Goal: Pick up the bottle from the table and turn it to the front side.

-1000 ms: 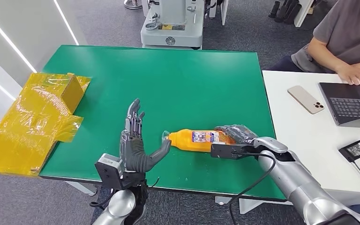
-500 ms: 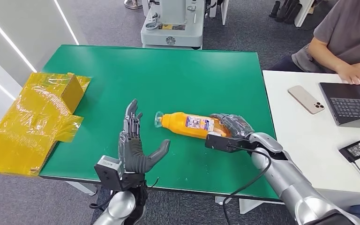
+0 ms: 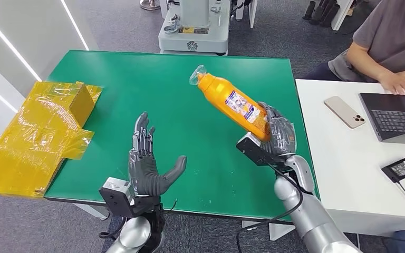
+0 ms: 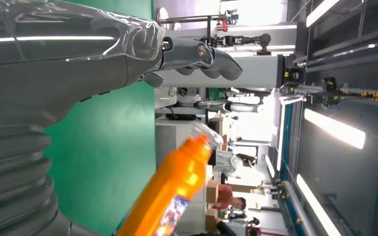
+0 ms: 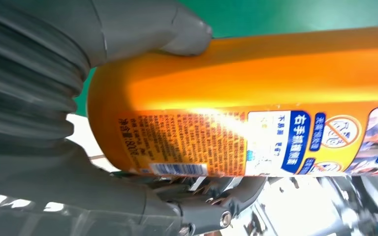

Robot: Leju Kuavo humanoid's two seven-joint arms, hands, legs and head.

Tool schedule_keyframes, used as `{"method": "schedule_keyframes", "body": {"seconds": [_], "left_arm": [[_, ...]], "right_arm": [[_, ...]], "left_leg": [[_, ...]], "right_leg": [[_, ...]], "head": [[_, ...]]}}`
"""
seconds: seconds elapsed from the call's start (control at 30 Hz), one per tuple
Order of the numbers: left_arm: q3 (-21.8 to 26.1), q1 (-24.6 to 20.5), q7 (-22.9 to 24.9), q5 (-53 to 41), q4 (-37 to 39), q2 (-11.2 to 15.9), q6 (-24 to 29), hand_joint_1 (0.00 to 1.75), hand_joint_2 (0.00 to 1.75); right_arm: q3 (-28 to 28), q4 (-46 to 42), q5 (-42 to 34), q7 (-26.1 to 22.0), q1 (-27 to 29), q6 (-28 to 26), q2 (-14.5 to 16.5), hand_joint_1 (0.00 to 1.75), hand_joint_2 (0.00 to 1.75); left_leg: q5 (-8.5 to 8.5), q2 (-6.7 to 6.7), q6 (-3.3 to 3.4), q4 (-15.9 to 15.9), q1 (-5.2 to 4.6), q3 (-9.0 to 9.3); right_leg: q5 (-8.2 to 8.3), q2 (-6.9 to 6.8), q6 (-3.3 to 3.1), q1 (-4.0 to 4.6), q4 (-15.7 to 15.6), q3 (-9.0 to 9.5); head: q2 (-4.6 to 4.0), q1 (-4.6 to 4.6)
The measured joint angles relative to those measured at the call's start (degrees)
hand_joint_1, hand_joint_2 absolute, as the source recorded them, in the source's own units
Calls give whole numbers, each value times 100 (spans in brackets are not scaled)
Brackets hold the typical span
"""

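An orange plastic bottle with a printed label and a clear cap (image 3: 231,102) is held clear of the green-topped table (image 3: 137,79) by the right hand (image 3: 277,134), whose dark fingers are wrapped around the bottle's base end. The bottle is tilted, its cap pointing toward 11 o'clock and its base toward 5 o'clock, at about 2 o'clock from the table's middle. In the right wrist view the grey thumb (image 5: 177,29) is seen pressed on the orange body (image 5: 275,64) while the darker fingers close in from the opposite side (the label's blue and white print faces the camera). In the left wrist view the bottle's neck and cap (image 4: 189,162) are seen raised against the room behind.

The left hand (image 3: 147,166) is held above the table's near edge, at 7 o'clock from the bottle, with its fingers spread and straight, its thumb out to the side, and nothing in it.

A crumpled yellow plastic-wrapped package (image 3: 37,134) lies at the table's 9 o'clock edge. At 3 o'clock a white desk (image 3: 337,142) carries a phone (image 3: 344,111) and a laptop (image 3: 395,113), at which a person (image 3: 385,42) is seated.
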Motion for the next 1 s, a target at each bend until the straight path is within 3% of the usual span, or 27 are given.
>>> {"method": "schedule_keyframes", "body": {"seconds": [0.27,0.4,0.47,0.6,1.0], "left_arm": [[13,-211,-75,618,-1,1,-257,0,175],[13,-323,77,869,27,24,-568,0,175],[10,-397,150,992,71,26,-721,0,175],[-15,-571,287,1211,240,24,-978,0,175],[-80,-930,364,1504,642,24,-1344,0,175]], "right_arm": [[-194,-551,252,-437,662,-887,244,175,175],[-201,-900,114,-914,933,-1213,303,175,175],[-199,-1042,13,-1098,1010,-1248,325,175,175],[-172,-1285,-186,-1458,1105,-1242,384,158,175],[-54,-1701,-309,-1715,1188,-1038,442,175,175]], "left_leg": [[0,1,0,-1,1,1],[0,3,-1,-2,1,0],[0,4,0,-2,0,0],[0,4,0,-1,0,0],[0,4,-1,-1,0,0]], "right_leg": [[0,1,-1,1,1,-2],[-1,3,-1,1,1,-3],[-1,4,-1,1,1,-3],[0,3,-1,0,1,-3],[0,4,-1,0,1,-4]], "head": [[0,0],[0,1],[0,1],[0,1],[0,0]]}}
